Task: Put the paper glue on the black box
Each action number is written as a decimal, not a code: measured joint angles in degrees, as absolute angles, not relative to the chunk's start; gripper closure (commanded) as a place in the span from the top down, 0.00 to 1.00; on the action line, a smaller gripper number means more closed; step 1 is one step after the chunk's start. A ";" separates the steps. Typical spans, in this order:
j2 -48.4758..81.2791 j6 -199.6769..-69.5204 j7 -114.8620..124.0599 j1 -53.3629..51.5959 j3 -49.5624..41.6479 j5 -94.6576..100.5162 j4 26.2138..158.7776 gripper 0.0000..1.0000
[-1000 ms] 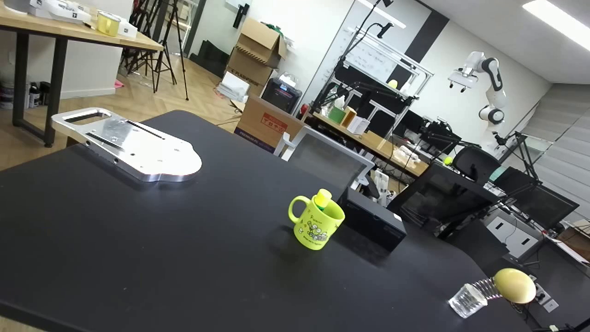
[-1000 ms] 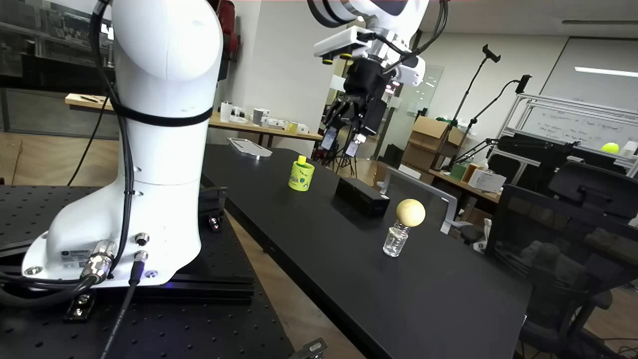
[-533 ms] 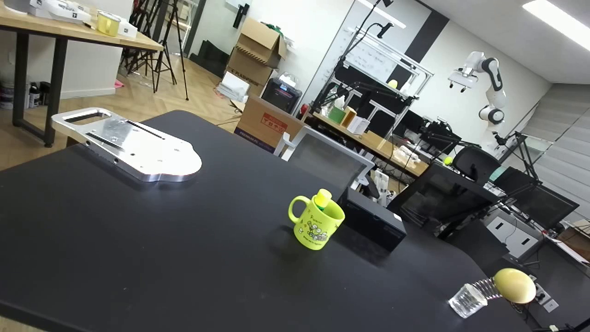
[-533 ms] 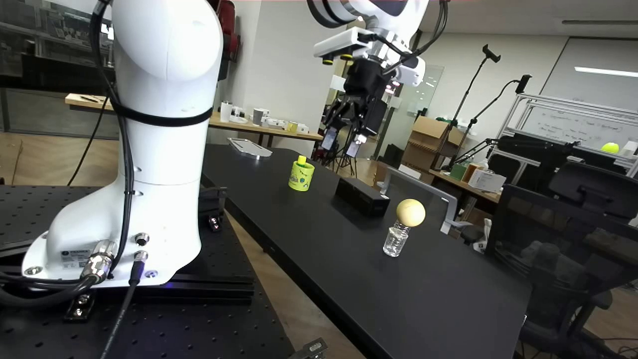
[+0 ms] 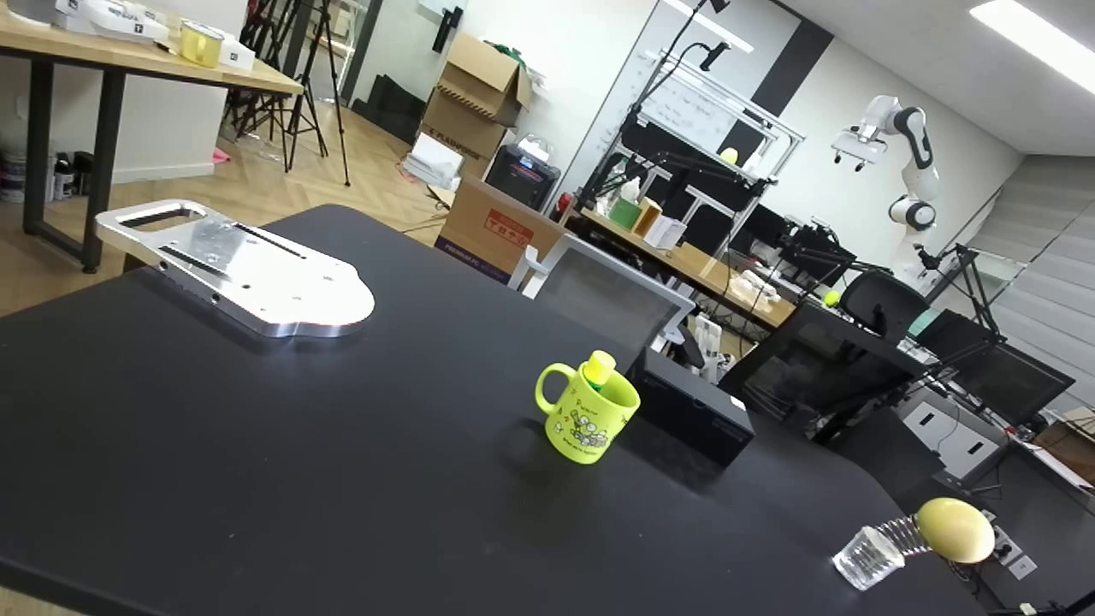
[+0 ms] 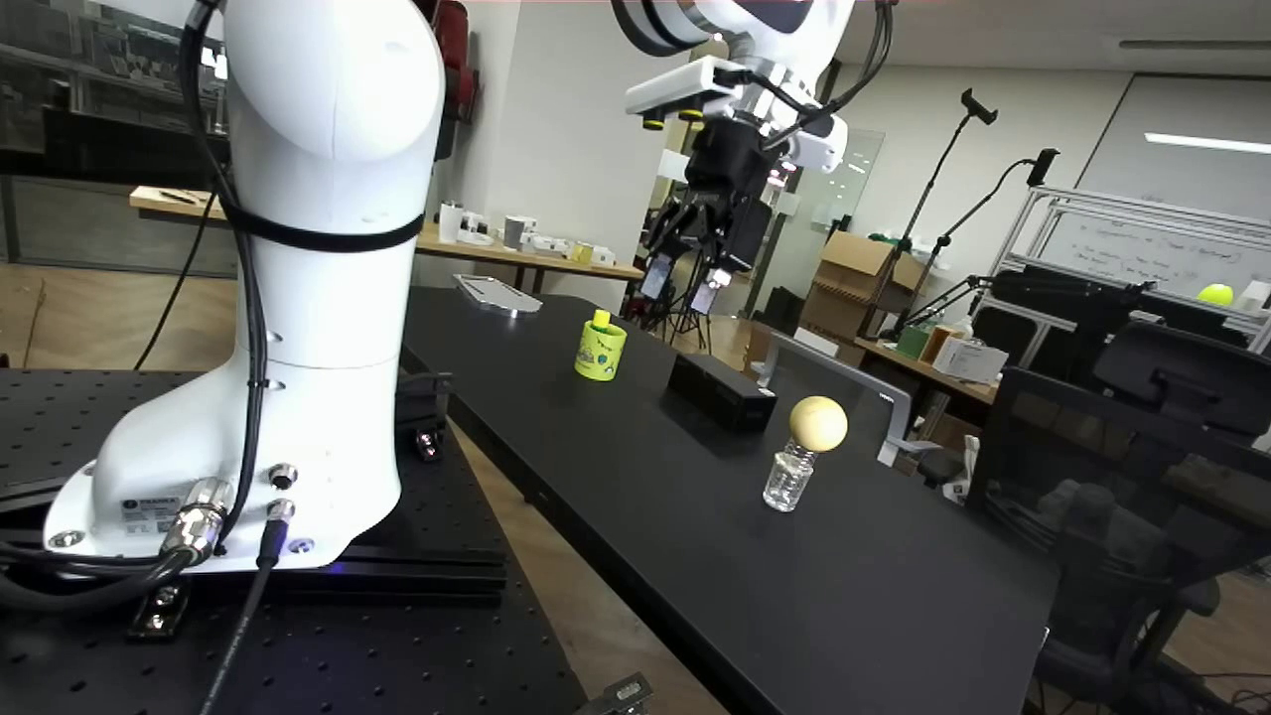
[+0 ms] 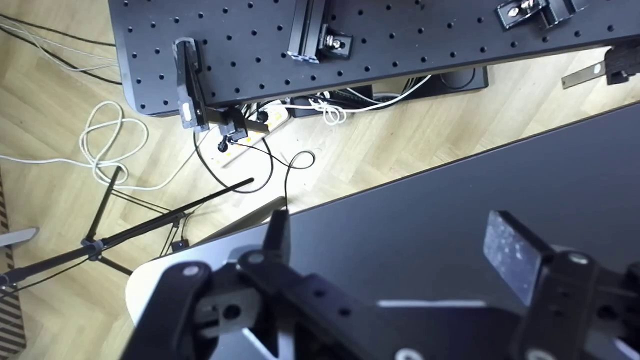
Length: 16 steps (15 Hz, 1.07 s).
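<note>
Widely spread claw, only air between its pads, high above the dark tabletop, well apart from mug and black box.

The glue is standing in the mug, its yellow top poking above the rim, green showing beneath. The low black box is lying flat on the surface, at four o'clock from the glue in both exterior views.

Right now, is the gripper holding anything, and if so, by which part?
Nothing is held: the Robotiq gripper stands open and empty. The yellow-capped paper glue sits in the yellow-green mug.
</note>
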State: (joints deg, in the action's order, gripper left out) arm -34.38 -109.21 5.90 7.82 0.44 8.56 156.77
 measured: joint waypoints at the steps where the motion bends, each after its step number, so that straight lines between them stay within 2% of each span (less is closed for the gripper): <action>1: -34.38 -109.21 5.90 7.82 0.43 8.56 156.77 1.00; 7: -34.12 -113.03 -0.16 5.25 0.71 10.84 156.75 1.00; 16: -33.16 -118.97 -13.84 -7.60 3.99 11.17 156.70 1.00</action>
